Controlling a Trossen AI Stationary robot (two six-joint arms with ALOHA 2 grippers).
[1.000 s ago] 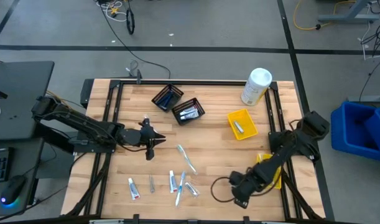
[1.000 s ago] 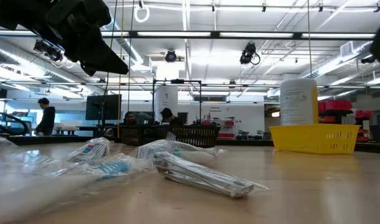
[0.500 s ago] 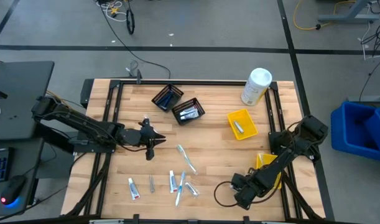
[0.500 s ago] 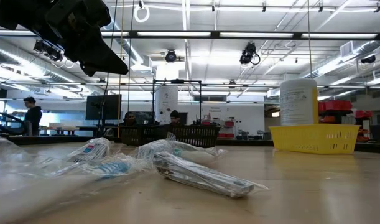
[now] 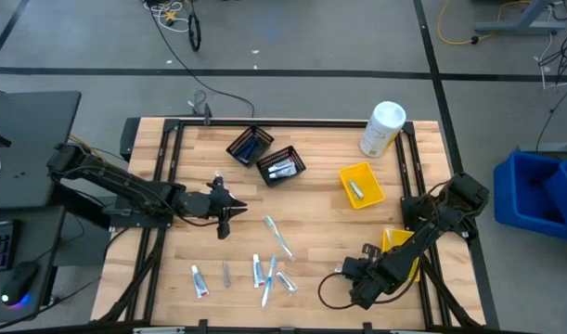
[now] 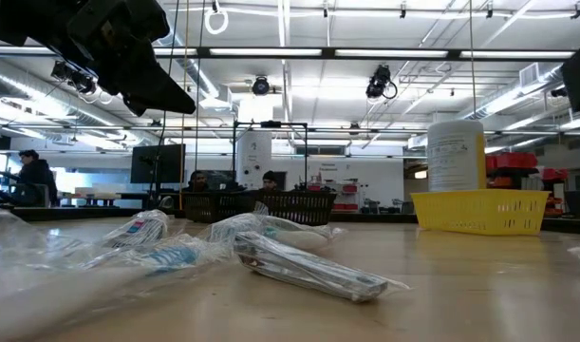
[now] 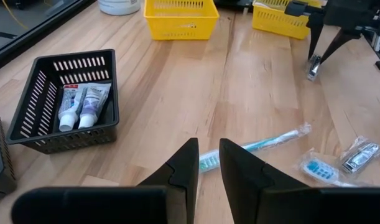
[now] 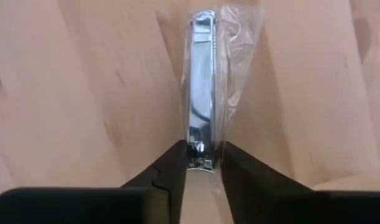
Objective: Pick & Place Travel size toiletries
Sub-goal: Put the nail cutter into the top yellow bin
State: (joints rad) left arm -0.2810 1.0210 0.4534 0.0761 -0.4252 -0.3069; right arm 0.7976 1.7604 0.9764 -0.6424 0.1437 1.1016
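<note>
Silver metal nail clipper in clear wrap [image 8: 201,134] lies on my wooden counter [image 8: 71,93], right fingers [image 8: 166,169] clamped on its end; left fingers [image 7: 177,171] nearly together, empty, above the toothbrush [image 7: 255,148].

Yellow bin [image 5: 362,185], black mesh basket [image 7: 64,103], shiny silver clipper [image 8: 201,134].

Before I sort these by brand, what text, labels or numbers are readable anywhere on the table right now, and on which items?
None can be read.
White canister: a printed label, too small and blurred to read.
Toothpaste tubes in the black mesh basket: red and blue markings, lettering illegible.
Wrapped silver piece between the right gripper's fingers: no print visible.
</note>
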